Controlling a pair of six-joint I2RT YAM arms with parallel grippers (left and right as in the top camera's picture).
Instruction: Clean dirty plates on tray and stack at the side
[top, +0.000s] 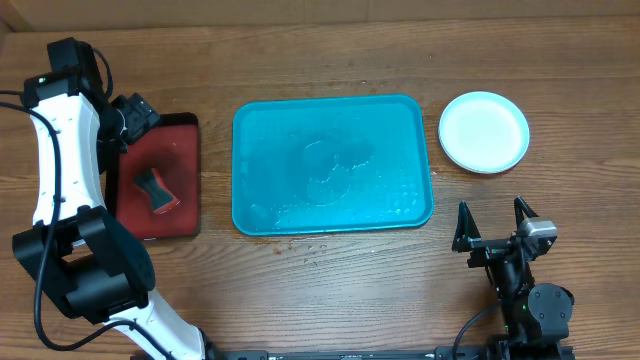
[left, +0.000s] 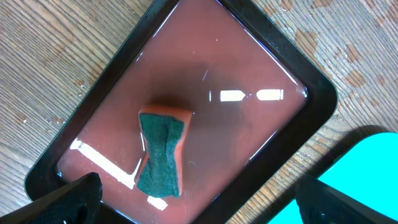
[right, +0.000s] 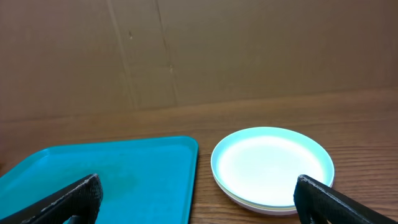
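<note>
The plates sat stacked on the tabletop just right of the teal tray, beside its far corner. The top plate was pale mint, glossy and clean. The tray's floor looked wet. Left of the tray, the left hand hung open above a sponge in a red tray. Off the tray's near right corner, the right hand stood open.

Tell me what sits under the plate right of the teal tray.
The mint plate rests on another pale plate, of which only the rim shows. Anything deeper in the stack is covered.
</note>
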